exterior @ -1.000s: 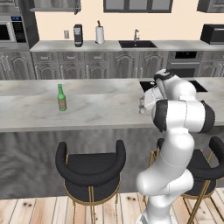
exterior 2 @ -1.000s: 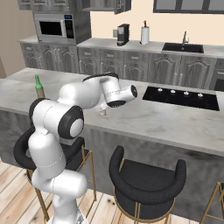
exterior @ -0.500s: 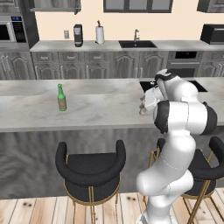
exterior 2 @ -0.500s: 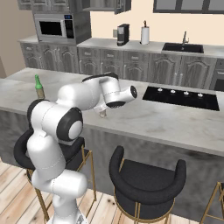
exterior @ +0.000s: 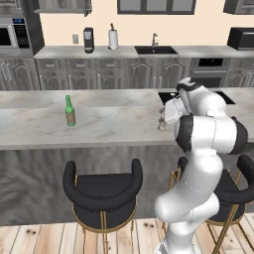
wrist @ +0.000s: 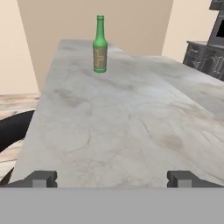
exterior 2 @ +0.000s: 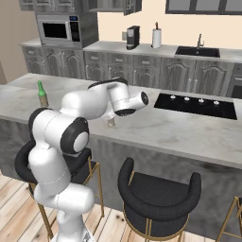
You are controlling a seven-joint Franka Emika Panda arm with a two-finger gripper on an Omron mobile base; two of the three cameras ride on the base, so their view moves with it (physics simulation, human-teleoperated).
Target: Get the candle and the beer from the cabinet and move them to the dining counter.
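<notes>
Comparing with a second ago, almost nothing has shifted: the arm keeps its pose over the dining counter (exterior: 114, 126), and the gripper (wrist: 112, 178) stays spread wide with nothing between its fingertips (wrist: 41, 178). The beer (exterior: 70, 110) stands upright on the marble, well apart from the hand, at the far end in the hand view. A small tan thing, likely the candle (exterior: 161, 125), sits on the counter just beside the wrist, partly hidden by the arm. Black stools (exterior: 101, 191) stand in front of the counter.
</notes>
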